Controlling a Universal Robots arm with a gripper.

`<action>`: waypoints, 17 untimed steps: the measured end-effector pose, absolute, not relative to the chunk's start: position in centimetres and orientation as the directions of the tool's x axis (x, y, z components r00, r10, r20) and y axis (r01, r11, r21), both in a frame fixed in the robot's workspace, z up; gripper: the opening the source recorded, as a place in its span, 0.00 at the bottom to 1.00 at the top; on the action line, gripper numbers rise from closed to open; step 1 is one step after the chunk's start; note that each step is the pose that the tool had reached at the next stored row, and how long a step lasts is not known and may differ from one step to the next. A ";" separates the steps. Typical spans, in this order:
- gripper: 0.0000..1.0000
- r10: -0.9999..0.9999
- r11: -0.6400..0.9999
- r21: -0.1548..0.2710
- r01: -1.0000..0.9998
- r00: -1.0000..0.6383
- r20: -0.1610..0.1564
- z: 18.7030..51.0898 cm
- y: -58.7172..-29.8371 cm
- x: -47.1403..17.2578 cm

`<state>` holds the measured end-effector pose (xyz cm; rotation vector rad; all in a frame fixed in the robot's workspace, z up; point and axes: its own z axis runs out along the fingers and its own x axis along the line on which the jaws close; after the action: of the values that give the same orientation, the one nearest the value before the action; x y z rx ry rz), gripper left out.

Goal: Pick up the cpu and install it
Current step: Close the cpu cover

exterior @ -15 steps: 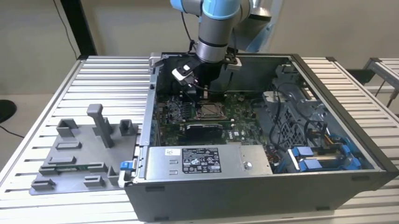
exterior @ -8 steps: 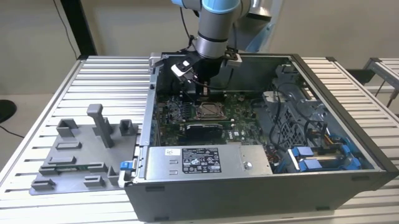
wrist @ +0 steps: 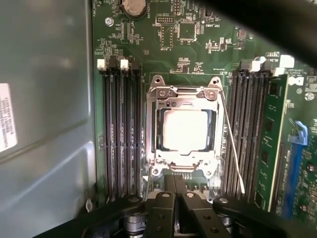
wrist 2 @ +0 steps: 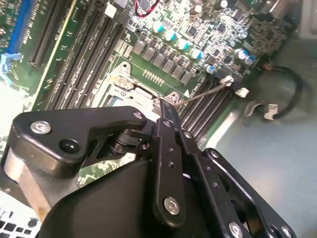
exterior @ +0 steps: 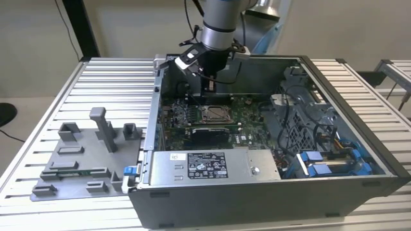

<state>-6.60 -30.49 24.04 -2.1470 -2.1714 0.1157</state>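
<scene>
The gripper (wrist: 174, 179) hung nearest, fingers pressed together on nothing, probably to push as one tip; just beyond their tips the cpu (wrist: 185, 130) sat in its socket under the load frame (wrist: 185, 93) (lever (wrist: 232, 144) apparently unlatched).

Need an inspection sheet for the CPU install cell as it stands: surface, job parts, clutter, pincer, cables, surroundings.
Surface: slatted metal table carrying an open computer case.
Job's things: cpu lies inside the socket frame on the motherboard; a thin socket lever runs beside the frame.
Clutter: grey fixture on the table, beside the case at the exterior view's left.
Grippers: pincer shut, nothing seen in it, low over the board next to the socket.
Cables: wire bundle inside the case at the exterior view's right; black cable along the arm.
Surroundings: pale wall; second slatted table at the exterior view's right.
</scene>
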 end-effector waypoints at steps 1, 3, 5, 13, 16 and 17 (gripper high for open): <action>0.00 1.000 0.012 -0.114 0.993 -0.011 0.008 24.1 -30.5 -6.8; 0.00 1.000 0.012 -0.114 0.993 -0.011 0.008 24.3 -30.5 -7.1; 0.00 1.000 0.012 -0.113 0.993 -0.011 0.008 24.4 -30.5 -7.4; 0.00 1.000 0.012 -0.113 0.994 -0.011 0.008 24.4 -31.4 -8.4; 0.00 1.000 0.012 -0.113 0.994 -0.011 0.008 24.4 -32.0 -8.6; 0.00 1.000 0.012 -0.113 0.994 -0.011 0.008 24.4 -32.2 -8.7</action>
<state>-8.70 -32.20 24.38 -2.1470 -2.1723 0.1148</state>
